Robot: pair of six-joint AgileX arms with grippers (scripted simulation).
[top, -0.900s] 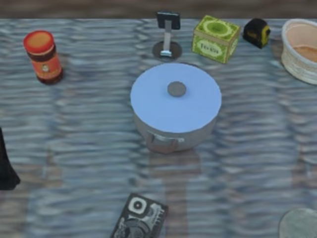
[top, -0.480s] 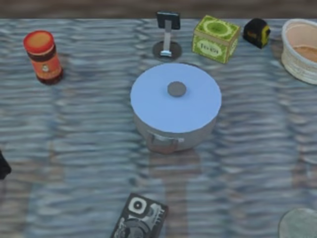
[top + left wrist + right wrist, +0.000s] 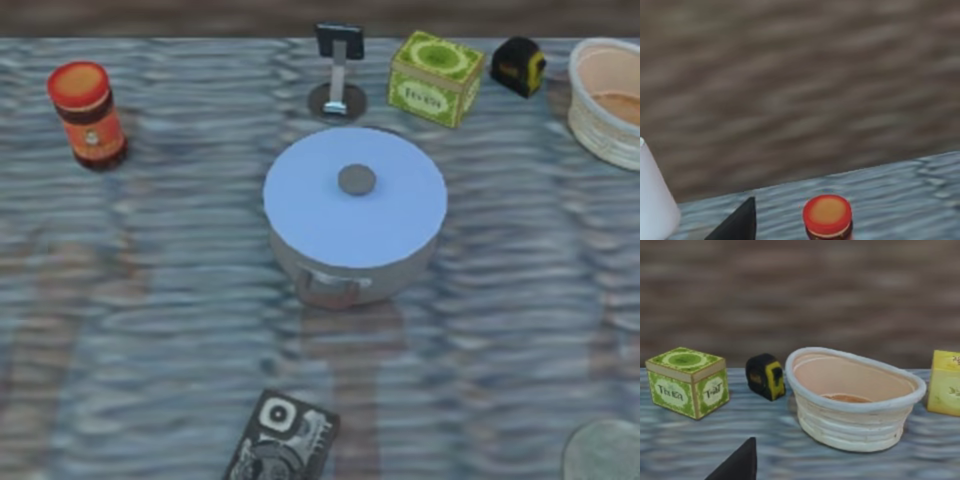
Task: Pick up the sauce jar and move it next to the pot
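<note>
Sauce jar (image 3: pixel 88 113) upright on the table (image 3: pixel 160 260), lid on, ahead of the left jaws and well apart from them, touched by nothing. Seen from the left wrist as an orange-red lid (image 3: pixel 827 217) low in front of the camera. Cannot tell how wide the left jaws stand. Nothing in their hold as far as can be seen, since the jar stands free. Same for the right jaws: opening not readable, nothing seen in hold, parked off the right of the table facing the beige bowl (image 3: pixel 855 400). Neither arm visible from above.

Pot (image 3: pixel 355 215) farther from the left jaws than the jar, toward the right jaws' side, with open table between the two.

Likely risks from here:
- Tipping the jar, tall and narrow as it is, by closing off-centre or brushing the lid on the way down.
- Slipping, if gripped on the rounded lid edge rather than the body.
- Knocking the pot's wall or lid rim when setting down, if brought in too close or too low.
- Setting down too far off to count as next to the pot.

Other things, all along the far edge: a phone stand (image 3: pixel 338 70) just behind the pot, a green tea box (image 3: pixel 434 78), a tape measure (image 3: pixel 518 65). Nearer edge: a dark printed box (image 3: pixel 282 440) and a grey disc (image 3: pixel 605 455). Nothing standing on the straight run from jar to pot; only the stand crowding the pot's far side, so better to place on the side nearest the left jaws.
</note>
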